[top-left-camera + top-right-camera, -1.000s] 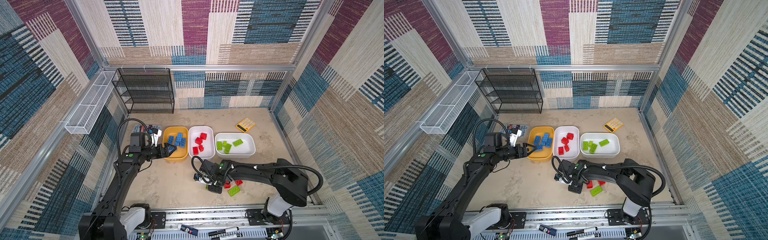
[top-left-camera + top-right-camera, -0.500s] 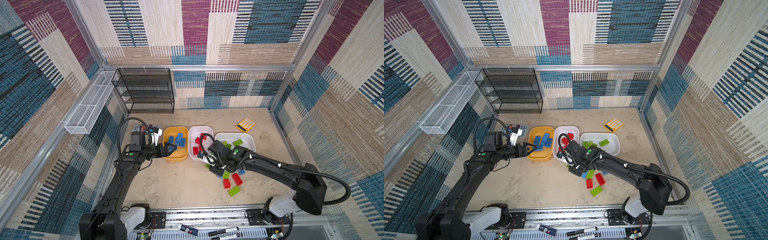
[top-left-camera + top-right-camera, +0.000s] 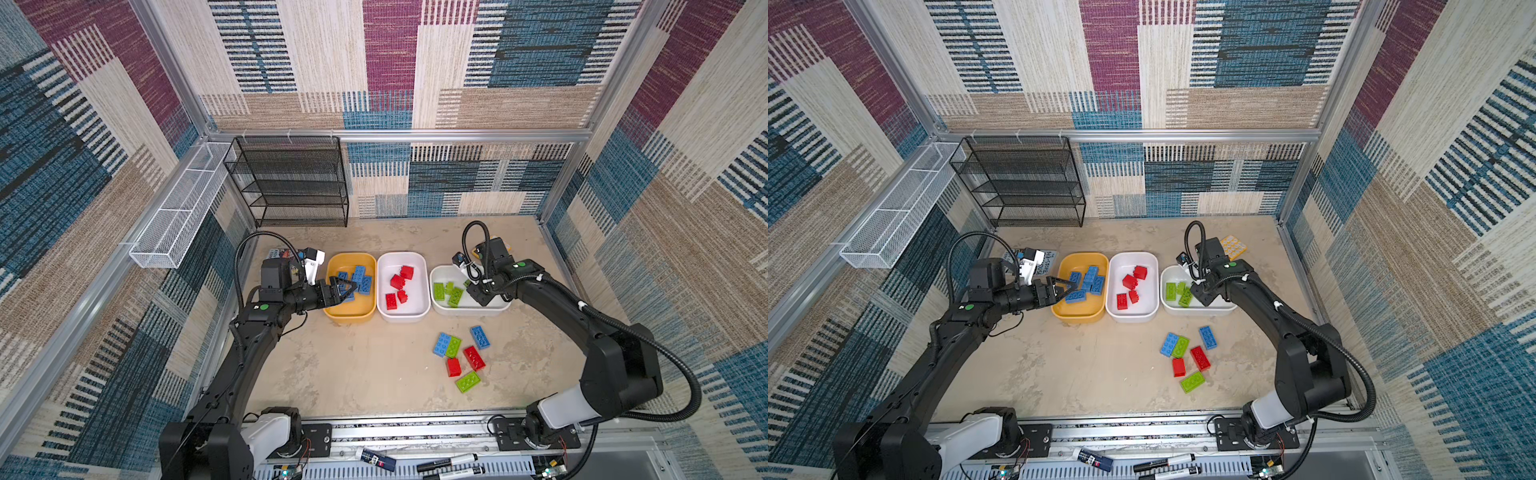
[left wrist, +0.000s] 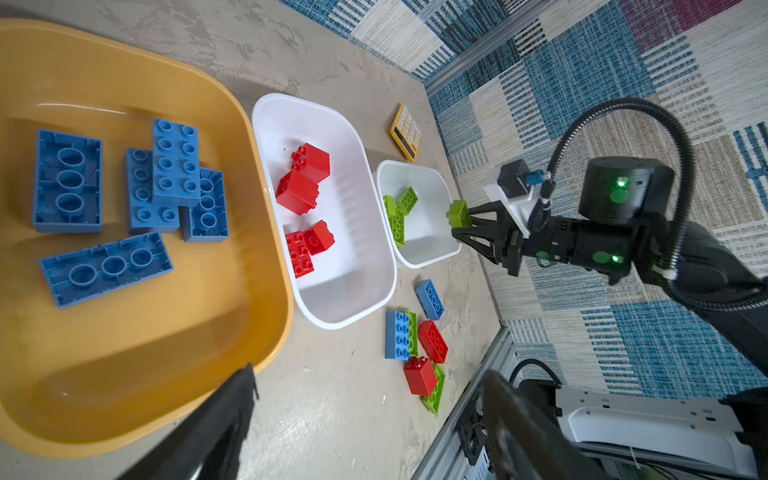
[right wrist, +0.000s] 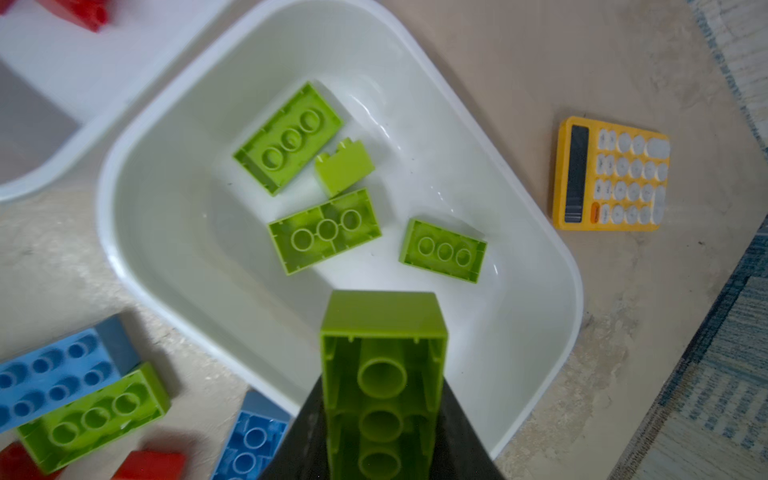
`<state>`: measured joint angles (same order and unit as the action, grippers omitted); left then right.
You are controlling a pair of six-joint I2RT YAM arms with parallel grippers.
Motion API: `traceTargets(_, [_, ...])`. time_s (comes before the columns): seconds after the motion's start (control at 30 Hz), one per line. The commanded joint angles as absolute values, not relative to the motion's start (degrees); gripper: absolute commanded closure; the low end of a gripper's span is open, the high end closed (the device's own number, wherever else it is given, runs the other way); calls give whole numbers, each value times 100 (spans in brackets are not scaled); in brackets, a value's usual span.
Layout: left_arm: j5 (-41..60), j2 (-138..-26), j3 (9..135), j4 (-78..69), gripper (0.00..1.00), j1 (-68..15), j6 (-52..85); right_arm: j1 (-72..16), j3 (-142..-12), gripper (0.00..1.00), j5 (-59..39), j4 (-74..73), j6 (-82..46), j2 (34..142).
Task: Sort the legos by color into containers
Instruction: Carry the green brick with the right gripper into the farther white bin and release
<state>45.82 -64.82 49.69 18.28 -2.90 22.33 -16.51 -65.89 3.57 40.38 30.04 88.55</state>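
Observation:
My right gripper [image 5: 382,419] is shut on a lime green lego [image 5: 382,365], held underside up above the near edge of the right white container [image 5: 557,257], which holds several green legos [image 5: 324,237]. In both top views that gripper [image 3: 473,292] hangs over this tub [image 3: 469,310]. My left gripper [image 3: 345,289] stands open and empty over the yellow container [image 3: 351,314], which holds several blue legos [image 4: 174,162]. The middle white container [image 3: 403,316] holds red legos [image 3: 397,282]. Several loose legos lie on the table in front: blue [image 3: 441,344], green [image 3: 468,381], red [image 3: 474,358].
A yellow calculator [image 5: 611,174] lies just behind the right white tub. A black mesh rack [image 3: 291,183] stands at the back left, with a white wire basket [image 3: 178,220] on the left wall. Markers [image 3: 449,463] lie on the front rail.
My right gripper has carried the green lego from the loose pile at the front up and back to above the right white tub. The left arm has moved only slightly.

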Motion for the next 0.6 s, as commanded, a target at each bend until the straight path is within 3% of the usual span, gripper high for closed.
traceTargets(0.0, [4667, -6505, 5081, 1682, 14, -299, 2286, -1421, -6680, 71, 23, 3520, 2977, 9263])
traceTargets(0.2, [4579, -6552, 5141, 1764, 13, -299, 2267, -1247, -6878, 67, 19, 3119, 2805, 9955])
traceTargets(0.33, [4548, -6659, 5206, 1828, 14, -299, 2251, -1239, -6993, 49, -323, 3042, 2790, 10138])
traceTargets(0.57, [4567, -6935, 5452, 1933, 14, -299, 2203, -1213, -6846, 36, -1498, 3045, 2655, 9614])
